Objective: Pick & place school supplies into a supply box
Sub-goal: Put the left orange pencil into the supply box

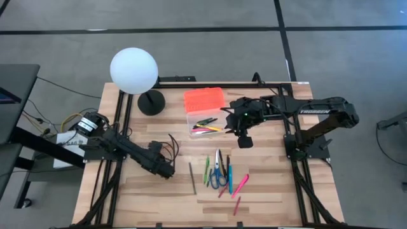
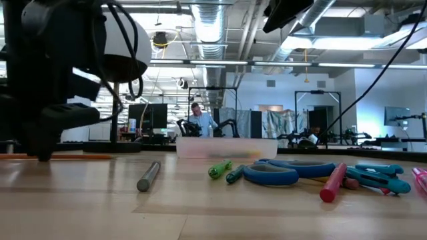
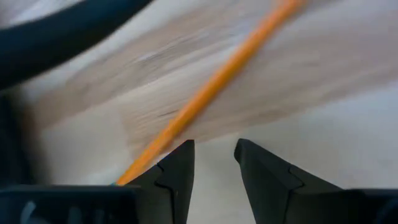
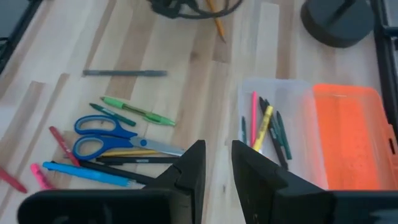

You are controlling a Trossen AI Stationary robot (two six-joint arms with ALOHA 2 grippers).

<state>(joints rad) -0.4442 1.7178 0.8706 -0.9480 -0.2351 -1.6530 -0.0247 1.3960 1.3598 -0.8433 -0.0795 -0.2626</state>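
The supply box (image 1: 205,125) is open: a clear tray holding several pens, with its orange lid (image 1: 204,98) lying on its far side. Near the table's front lie blue-handled scissors (image 1: 218,175), a green pen (image 1: 206,170), a blue pen (image 1: 229,179), pink (image 1: 240,185) and red (image 1: 236,205) pens and a dark pencil (image 1: 193,177). My right gripper (image 1: 245,140) hangs just right of the box, fingers slightly apart (image 4: 217,165) and holding nothing. My left gripper (image 1: 166,169) is low over the table, open (image 3: 214,158). An orange pencil (image 3: 211,87) runs past the outer side of one finger, not between the fingers.
A white globe lamp (image 1: 133,70) on a black base (image 1: 151,102) stands at the table's far left, beside the box. Black frame rails run along both table sides. Bare wood lies between my left gripper and the pile of supplies (image 4: 112,146). A person shows far off in the room (image 2: 198,120).
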